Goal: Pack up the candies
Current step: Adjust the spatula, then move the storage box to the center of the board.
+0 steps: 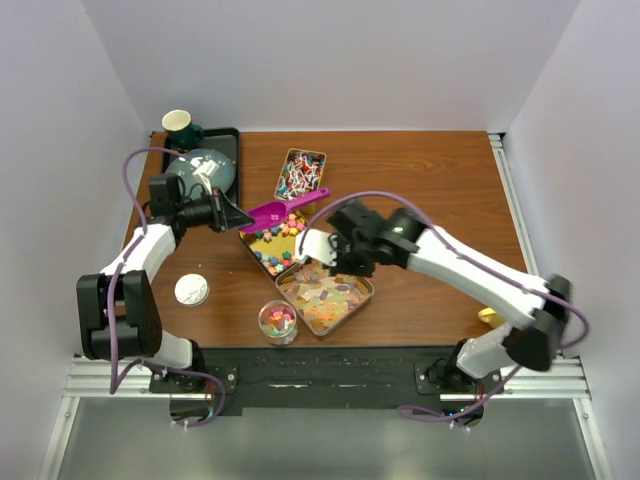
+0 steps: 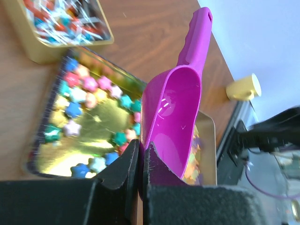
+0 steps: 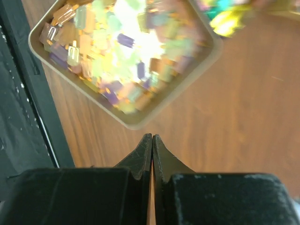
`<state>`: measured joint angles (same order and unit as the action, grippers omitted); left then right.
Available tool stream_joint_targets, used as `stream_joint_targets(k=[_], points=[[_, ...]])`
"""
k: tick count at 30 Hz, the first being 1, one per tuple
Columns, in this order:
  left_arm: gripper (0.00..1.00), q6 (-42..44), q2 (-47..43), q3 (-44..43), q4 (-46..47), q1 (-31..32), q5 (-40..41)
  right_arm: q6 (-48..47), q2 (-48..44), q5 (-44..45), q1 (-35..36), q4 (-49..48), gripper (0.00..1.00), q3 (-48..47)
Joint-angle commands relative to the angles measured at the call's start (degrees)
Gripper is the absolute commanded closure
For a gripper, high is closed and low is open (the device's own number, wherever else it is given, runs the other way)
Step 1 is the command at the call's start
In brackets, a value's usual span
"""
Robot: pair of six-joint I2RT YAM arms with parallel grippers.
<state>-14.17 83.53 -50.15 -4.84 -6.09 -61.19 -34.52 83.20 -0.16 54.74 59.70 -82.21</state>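
The wooden table (image 1: 430, 180) is bearing the middle tin (image 2: 96, 119), candies (image 2: 74, 108) lying inside; at its edge the left gripper (image 2: 141, 157) is pinching the purple scoop (image 2: 176, 112); beside it the right gripper (image 3: 152, 147) is hovering, closed on nothing.

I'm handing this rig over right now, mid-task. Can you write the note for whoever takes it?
Left gripper: shut on the bowl edge of the purple scoop, which is empty, near the star tin with its star candies.
Right gripper: shut, empty, over bare table beside the gummy tin full of gummies.
Wrapped candies fill the far tin.
Done: the clear jar at the near edge holds a few candies; a white lid lies apart, to its left.
Left: most candies are in the tins; probably scoop more into the jar, then lid it.
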Motion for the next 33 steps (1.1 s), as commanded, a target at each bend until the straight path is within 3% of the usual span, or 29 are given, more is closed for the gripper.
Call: stream_joint_targets(k=[1, 11, 24, 33], points=[[1.00, 0.8, -0.8, -5.4, -0.6, -3.8, -0.6, -0.3, 8.0, -4.6, -0.8, -5.0, 1.00, 2.9], [1.00, 2.0, -4.9, -5.1, -3.8, -11.2, 0.5, -0.5, 22.1, -0.8, -7.2, -8.1, 1.00, -1.8], [1.00, 1.7, -4.7, -4.7, -2.3, -14.9, 1.1, -2.6, 31.2, 0.1, -28.0, -5.6, 1.00, -10.0], [1.00, 2.0, -4.2, -4.3, -2.6, -15.2, 1.1, -6.3, 40.6, 7.9, -40.4, -7.3, 1.00, -21.7]])
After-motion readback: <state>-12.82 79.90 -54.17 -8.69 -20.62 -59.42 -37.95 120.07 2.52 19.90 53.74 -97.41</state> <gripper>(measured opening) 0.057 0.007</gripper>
